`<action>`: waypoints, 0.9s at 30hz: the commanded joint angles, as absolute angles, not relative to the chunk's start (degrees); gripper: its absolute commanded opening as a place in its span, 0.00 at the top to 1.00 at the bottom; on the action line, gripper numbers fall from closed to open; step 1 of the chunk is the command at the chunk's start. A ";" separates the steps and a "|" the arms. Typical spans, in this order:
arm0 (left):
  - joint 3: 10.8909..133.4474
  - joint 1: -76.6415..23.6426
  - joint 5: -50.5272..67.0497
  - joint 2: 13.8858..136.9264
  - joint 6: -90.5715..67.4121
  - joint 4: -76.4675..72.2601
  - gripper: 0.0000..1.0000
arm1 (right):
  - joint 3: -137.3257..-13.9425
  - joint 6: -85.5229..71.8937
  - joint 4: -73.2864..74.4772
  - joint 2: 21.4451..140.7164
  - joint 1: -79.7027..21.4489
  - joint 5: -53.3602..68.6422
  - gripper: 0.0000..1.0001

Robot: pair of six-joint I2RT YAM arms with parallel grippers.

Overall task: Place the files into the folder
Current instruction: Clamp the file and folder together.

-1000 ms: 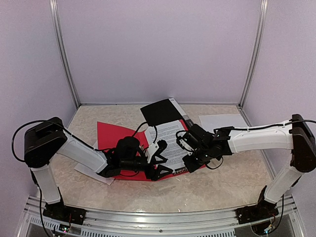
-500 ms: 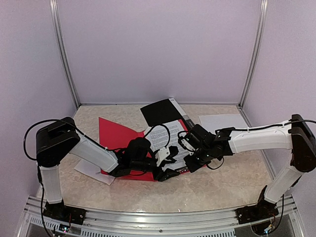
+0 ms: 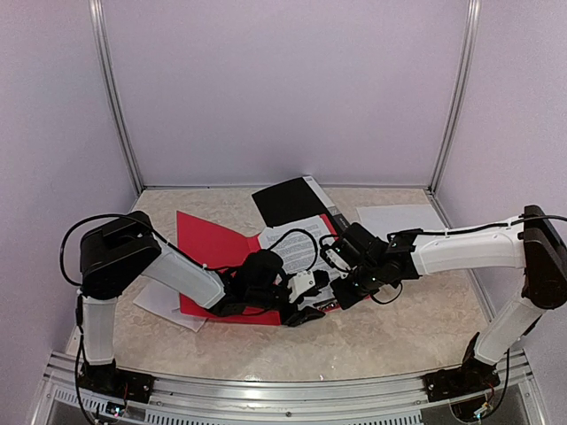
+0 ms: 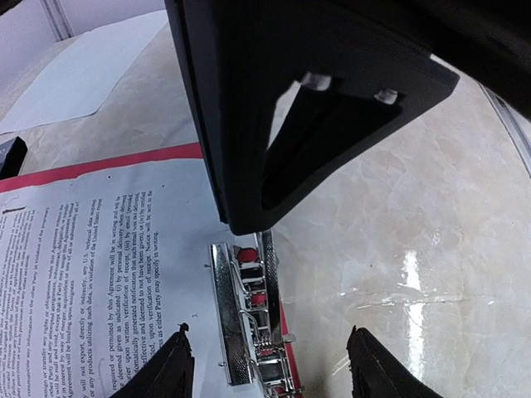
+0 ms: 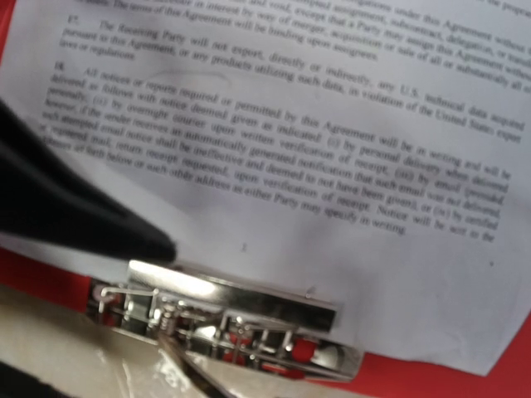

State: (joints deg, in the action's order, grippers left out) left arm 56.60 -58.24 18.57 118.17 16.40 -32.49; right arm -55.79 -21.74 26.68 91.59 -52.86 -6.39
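An open red folder [image 3: 213, 243] lies on the table with a printed file sheet [image 3: 299, 252] on its right half. A metal clip [image 4: 249, 315] sits at the sheet's near edge. It also shows in the right wrist view [image 5: 224, 319] below the sheet [image 5: 315, 149]. My left gripper [image 3: 306, 301] is open, and its fingertips [image 4: 170, 369] straddle the near end of the clip. My right gripper [image 3: 340, 288] hangs just over the clip's far end [image 4: 315, 108]. Its own fingers do not show in its wrist view. One blank sheet [image 3: 399, 217] lies far right.
A black folder [image 3: 288, 199] lies behind the red one. Another white sheet [image 3: 164, 310] pokes out under my left arm. The two grippers are almost touching. Walls and metal posts close in the table's back and sides.
My left arm has reached further right, bringing its open gripper up to the clip beside my right gripper. The right arm has hardly moved.
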 commanded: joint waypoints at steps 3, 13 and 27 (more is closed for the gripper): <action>57.83 -58.80 17.28 120.64 17.95 -30.33 0.42 | -54.55 -21.01 27.93 91.40 -52.43 -5.55 1.00; 58.40 -58.80 16.44 122.22 17.87 -29.80 0.48 | -54.47 -21.00 28.02 91.21 -52.46 -5.45 1.00; 59.82 -58.57 18.55 123.29 14.33 -27.95 0.59 | -53.94 -21.10 27.70 91.06 -52.44 -5.12 1.00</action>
